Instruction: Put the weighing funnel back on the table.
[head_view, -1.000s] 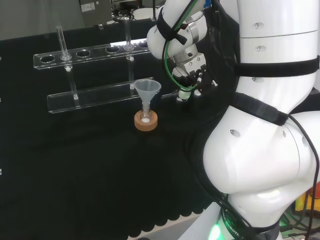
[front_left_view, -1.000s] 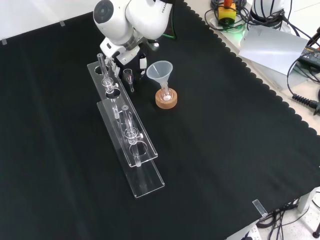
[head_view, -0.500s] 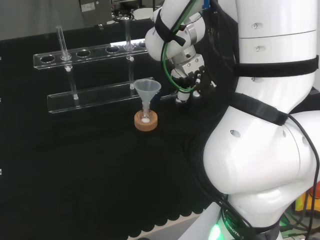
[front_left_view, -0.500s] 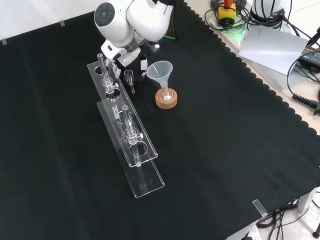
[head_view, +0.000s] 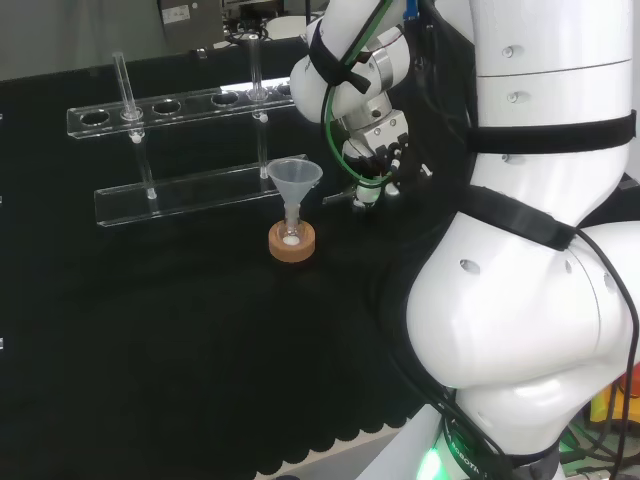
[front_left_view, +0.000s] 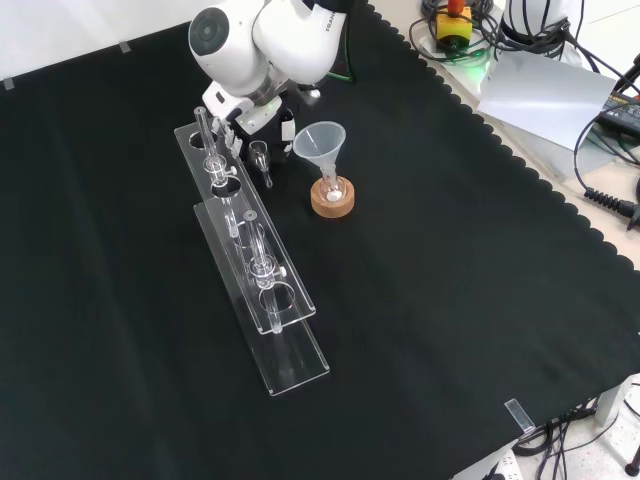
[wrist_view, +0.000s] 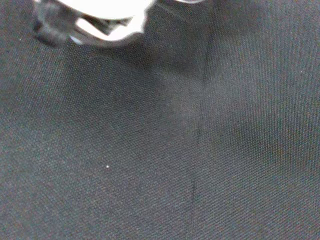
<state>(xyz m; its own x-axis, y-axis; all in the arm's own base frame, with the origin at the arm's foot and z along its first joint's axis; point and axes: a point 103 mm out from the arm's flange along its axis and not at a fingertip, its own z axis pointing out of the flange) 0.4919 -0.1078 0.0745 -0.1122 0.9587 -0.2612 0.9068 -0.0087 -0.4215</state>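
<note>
Black cloth (front_left_view: 450, 250) covers bench. White arm (head_view: 540, 330) leans over near end of rack. Clear tube rack (front_left_view: 243, 215) runs long across cloth. Hand (head_view: 372, 155) low between rack end and funnel (front_left_view: 320, 142); clasped or released, cannot tell. Funnel upright on cork ring (front_left_view: 332, 203). Weighing funnel (front_left_view: 260, 157) tiny, just under hand, beside rack end, left of funnel in front view; touching cloth or not, unclear.

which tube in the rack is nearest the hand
The tube at the right end of the rack in the head view, beside the hand; the other tube stands near the left end.
</note>
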